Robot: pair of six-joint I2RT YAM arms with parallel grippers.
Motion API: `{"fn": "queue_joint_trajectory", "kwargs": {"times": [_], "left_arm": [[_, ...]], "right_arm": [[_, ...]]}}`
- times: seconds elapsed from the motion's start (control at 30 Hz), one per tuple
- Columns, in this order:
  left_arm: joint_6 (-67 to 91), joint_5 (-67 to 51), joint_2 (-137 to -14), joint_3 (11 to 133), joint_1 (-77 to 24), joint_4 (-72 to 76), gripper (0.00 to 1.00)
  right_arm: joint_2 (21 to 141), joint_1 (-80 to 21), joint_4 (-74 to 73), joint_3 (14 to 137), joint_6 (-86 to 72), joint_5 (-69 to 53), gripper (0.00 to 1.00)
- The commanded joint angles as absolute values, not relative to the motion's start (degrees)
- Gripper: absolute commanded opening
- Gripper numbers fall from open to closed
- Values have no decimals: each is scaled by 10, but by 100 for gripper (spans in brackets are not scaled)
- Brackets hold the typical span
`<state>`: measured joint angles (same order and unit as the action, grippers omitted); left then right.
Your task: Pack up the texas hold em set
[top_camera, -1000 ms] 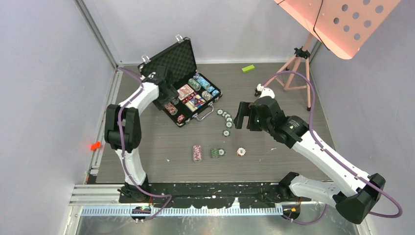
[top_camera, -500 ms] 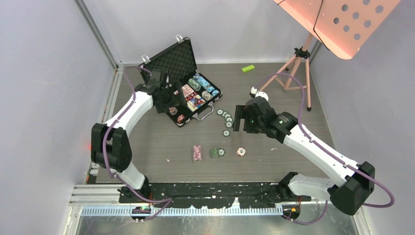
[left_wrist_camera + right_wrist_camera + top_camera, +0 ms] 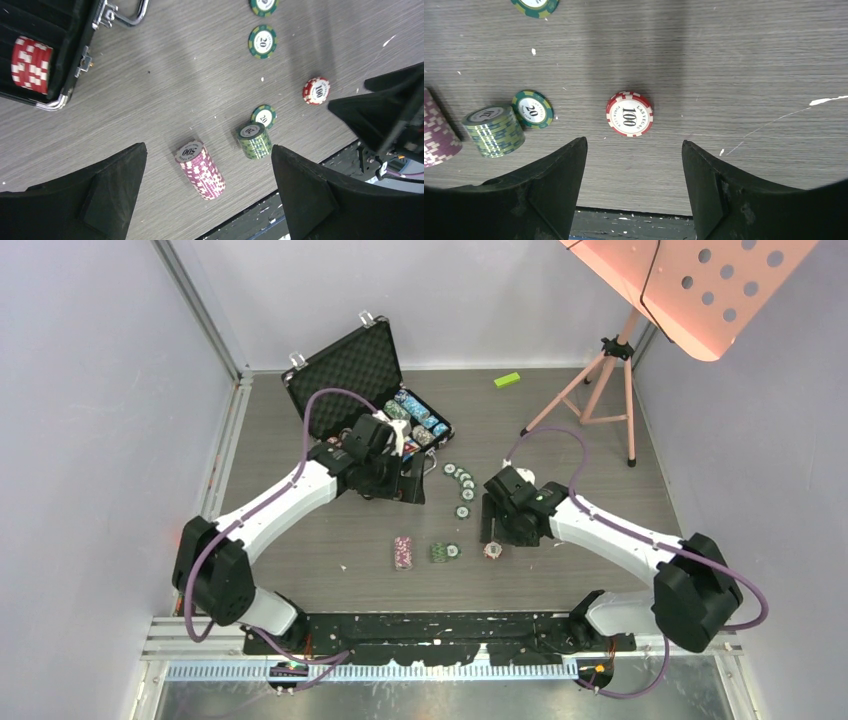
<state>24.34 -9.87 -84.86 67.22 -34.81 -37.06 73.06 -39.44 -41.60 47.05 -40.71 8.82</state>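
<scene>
Hovering over loose chips on the table [image 3: 330,535], both grippers stand open and hold nothing. Left gripper [image 3: 207,150]: jaws spread wide above the maroon 500 stack [image 3: 201,169], with the green 20 stack [image 3: 254,140] at its 2 o'clock. Right gripper [image 3: 634,144]: jaws apart and clear of the single red 100 chip [image 3: 629,114], which lies flat at 12 o'clock of the gap in the wrist view. A lone green 20 chip [image 3: 532,109] lies just beside the green stack. Top view: black briefcase [image 3: 345,365] open at 11 o'clock from the table's centre, lid raised, blue and green chip rows [image 3: 418,415] in its tray. A line of flat green chips [image 3: 462,480] lies at 4 o'clock from the case.
</scene>
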Motion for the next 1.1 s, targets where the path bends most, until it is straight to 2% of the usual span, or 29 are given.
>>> {"fn": "queue_joint_trajectory", "kwargs": {"times": [0.0, 0.5, 0.63, 0.77, 0.9, 0.97, 1.07], "left_arm": [[221, -101, -802, 670, -342, -330, 100], [227, -90, -768, 627, -342, -309, 100], [230, -92, -772, 625, -342, -308, 100], [229, -91, -771, 627, -342, -308, 100], [228, -88, -770, 631, -342, -312, 100], [229, -87, -769, 630, -342, -312, 100], [232, -86, -768, 630, -342, -314, 100]], "right_arm": [[766, -412, -383, 467, -439, 94, 75], [890, -426, -353, 470, -447, 100, 72], [899, -426, -345, 462, -457, 98, 62], [900, -426, -356, 463, -453, 109, 43], [913, -426, -368, 473, -444, 111, 30], [909, -426, -367, 475, -442, 109, 26], [875, -426, -365, 477, -444, 112, 25]]}}
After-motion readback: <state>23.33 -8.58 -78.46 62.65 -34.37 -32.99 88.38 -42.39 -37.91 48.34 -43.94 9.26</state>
